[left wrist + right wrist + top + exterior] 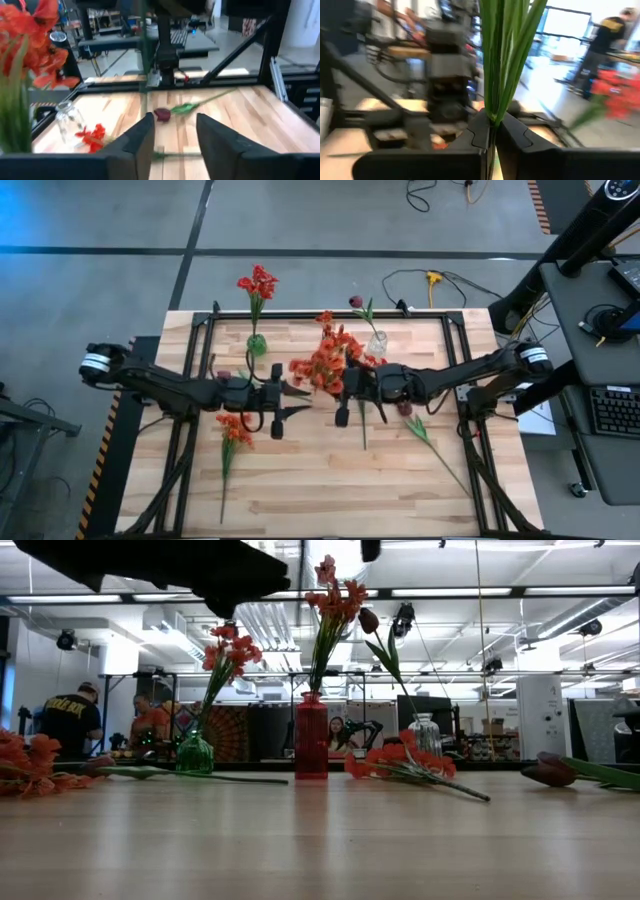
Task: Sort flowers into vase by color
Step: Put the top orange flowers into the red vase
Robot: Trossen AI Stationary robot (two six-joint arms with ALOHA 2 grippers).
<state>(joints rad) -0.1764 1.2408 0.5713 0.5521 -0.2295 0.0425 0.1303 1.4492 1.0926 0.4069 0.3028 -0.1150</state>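
My right gripper is shut on the green stalk of an orange flower, over the table's middle. In the high view the flower's bloom merges with the orange cluster. My left gripper stands open just left of it, with nothing between its fingers. A green vase holds red flowers. A red vase holds orange ones, and a clear vase holds a maroon bloom. My right gripper pinches a bundle of green stalk and leaves between its two fingers. The fingers reach in level from the table's right and lie across the stalk. The stalk stands upright, its leaves rising above the fingers and a thin length hanging below.
Loose flowers lie flat on the table: an orange one near the left, a maroon one at the right, and an orange one by the clear vase. The three vases stand in a row at the far side. People show beyond the table.
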